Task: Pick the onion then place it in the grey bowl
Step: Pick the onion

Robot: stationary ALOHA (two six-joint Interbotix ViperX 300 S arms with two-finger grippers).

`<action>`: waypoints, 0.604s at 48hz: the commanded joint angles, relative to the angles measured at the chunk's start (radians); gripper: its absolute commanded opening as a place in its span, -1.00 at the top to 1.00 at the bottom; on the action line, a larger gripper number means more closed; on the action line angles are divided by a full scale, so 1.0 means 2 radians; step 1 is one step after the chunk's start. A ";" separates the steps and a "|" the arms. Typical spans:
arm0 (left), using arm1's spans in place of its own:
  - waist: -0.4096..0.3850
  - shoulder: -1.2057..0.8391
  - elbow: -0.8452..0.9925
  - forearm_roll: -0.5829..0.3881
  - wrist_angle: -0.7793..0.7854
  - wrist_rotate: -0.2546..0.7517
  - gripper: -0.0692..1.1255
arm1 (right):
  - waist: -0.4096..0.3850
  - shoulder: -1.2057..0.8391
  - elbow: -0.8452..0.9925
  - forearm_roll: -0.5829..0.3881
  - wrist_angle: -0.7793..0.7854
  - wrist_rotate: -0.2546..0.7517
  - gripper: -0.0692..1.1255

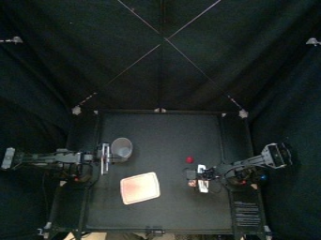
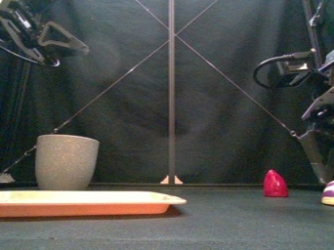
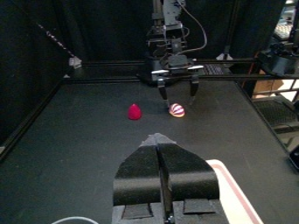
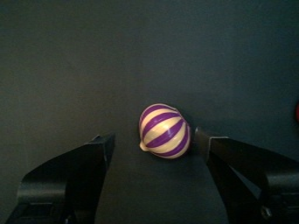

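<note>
The onion, striped purple and white, lies on the black table near the right side; the front view catches it at the right edge. My right gripper is open, its jaws standing either side of the onion just above it; the left wrist view shows it from across the table over the onion. The grey speckled cup stands upright at the left. Beside it my left gripper rests shut and holds nothing.
A flat pink tray lies in front of the cup, near the front edge. A small red toy stands just behind and left of the onion.
</note>
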 commanded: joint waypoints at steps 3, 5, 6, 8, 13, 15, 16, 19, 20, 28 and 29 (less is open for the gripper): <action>0.002 0.002 -0.007 -0.001 -0.002 -0.001 0.81 | 0.004 0.029 -0.019 -0.001 -0.001 0.001 -0.84; 0.002 0.001 -0.007 -0.001 -0.002 -0.001 0.81 | 0.004 0.038 -0.023 -0.002 0.000 0.000 -0.84; 0.001 0.002 -0.008 0.000 -0.002 -0.001 0.81 | 0.004 0.041 -0.024 -0.002 0.000 0.000 -0.84; 0.002 0.001 -0.008 0.000 -0.002 -0.001 0.81 | 0.005 0.047 -0.027 -0.002 0.000 0.000 -0.83; 0.001 0.001 -0.008 -0.001 -0.002 -0.002 0.81 | 0.005 0.054 -0.030 -0.004 0.002 -0.001 -0.82; 0.001 0.001 -0.007 -0.002 -0.002 -0.002 0.81 | 0.005 0.055 -0.031 -0.004 0.002 0.001 -0.79; 0.001 0.000 -0.007 -0.002 -0.002 -0.002 0.81 | 0.005 0.055 -0.031 -0.004 0.002 0.001 -0.78; 0.001 0.000 -0.007 -0.002 -0.002 -0.002 0.81 | 0.005 0.055 -0.031 -0.005 0.002 0.001 -0.69; 0.001 0.000 -0.007 -0.002 -0.002 -0.002 0.81 | 0.005 0.055 -0.031 -0.005 0.002 0.001 -0.66; 0.001 0.000 -0.006 -0.003 -0.002 -0.002 0.81 | 0.004 0.055 -0.031 -0.005 0.009 0.001 -0.41; 0.001 0.000 -0.006 -0.003 -0.002 -0.002 0.81 | 0.004 0.055 -0.031 -0.005 0.011 0.001 -0.39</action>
